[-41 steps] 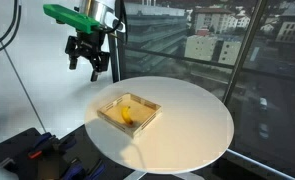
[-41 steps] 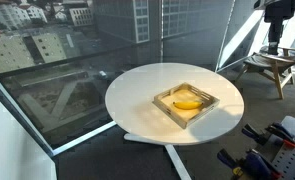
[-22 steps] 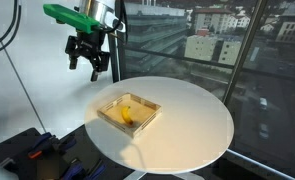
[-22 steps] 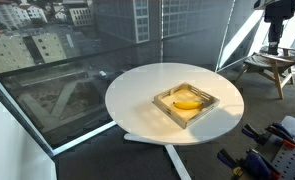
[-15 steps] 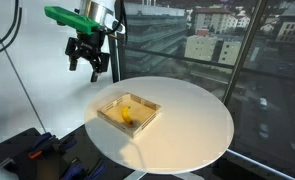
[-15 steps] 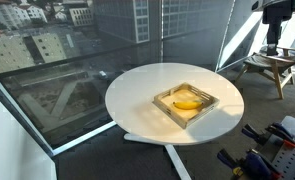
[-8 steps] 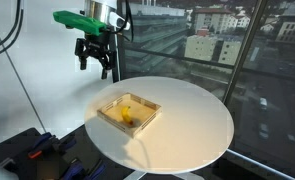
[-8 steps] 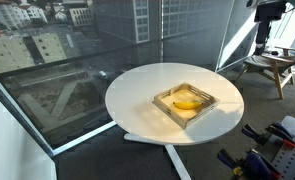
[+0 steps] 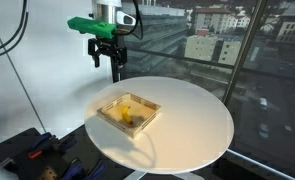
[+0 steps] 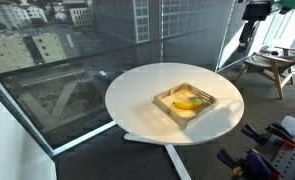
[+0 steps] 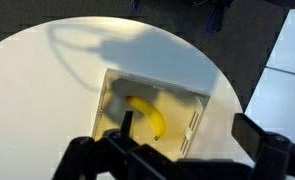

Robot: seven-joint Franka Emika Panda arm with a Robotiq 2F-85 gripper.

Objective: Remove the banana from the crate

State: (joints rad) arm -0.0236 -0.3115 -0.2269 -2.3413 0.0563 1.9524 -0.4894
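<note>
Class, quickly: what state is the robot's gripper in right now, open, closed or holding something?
Gripper: open, holding nothing; it hangs above the table, apart from the banana in the crate.

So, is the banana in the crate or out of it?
In: the banana lies inside the crate; the open gripper hangs clear of it.

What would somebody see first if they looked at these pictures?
The yellow banana jumps out, lying inside the shallow wooden crate on the round white table. High above the table, off to one side of the crate in an exterior view, hangs the black gripper, jaws open and holding nothing. Behind it all, tall windows show city buildings.
</note>
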